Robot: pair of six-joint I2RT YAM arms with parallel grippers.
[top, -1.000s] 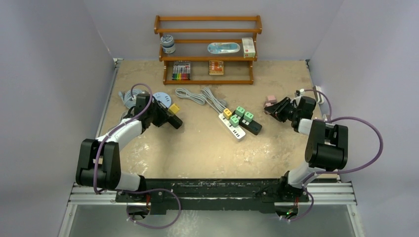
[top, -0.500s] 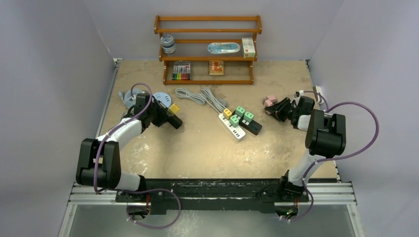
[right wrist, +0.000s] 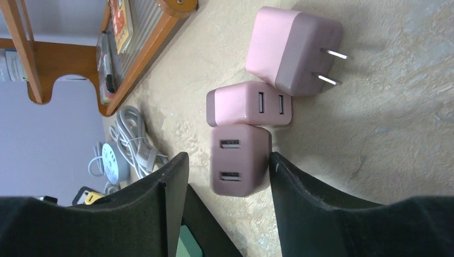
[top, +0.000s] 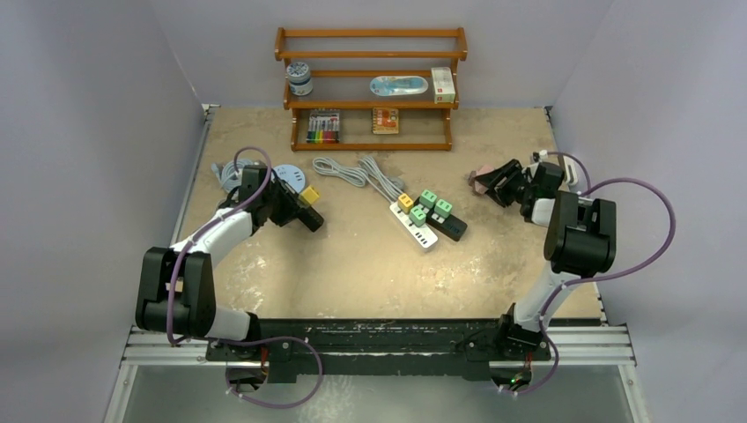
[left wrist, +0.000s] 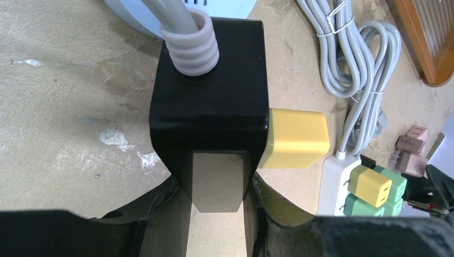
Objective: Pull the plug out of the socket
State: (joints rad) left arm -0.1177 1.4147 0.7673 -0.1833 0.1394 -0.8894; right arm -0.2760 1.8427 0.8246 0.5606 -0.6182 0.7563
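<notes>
The left fingers are squeezing a black socket block on the left side of the worktop. The left wrist view is showing a yellow plug still pushed into the block's side, and a thick grey cord coming out of its far end. From above, the plug is only looking like a small yellow spot beside the arm.

The right fingers are standing apart, open, on the right side. The right wrist view is showing a pink plug lying between them, with two more pink plugs just behind it. From above, these are looking like one pink blob.

Only the top view is showing the whole white power strip in the middle, with a yellow and a green plug in it, and the whole wooden shelf at the back.
</notes>
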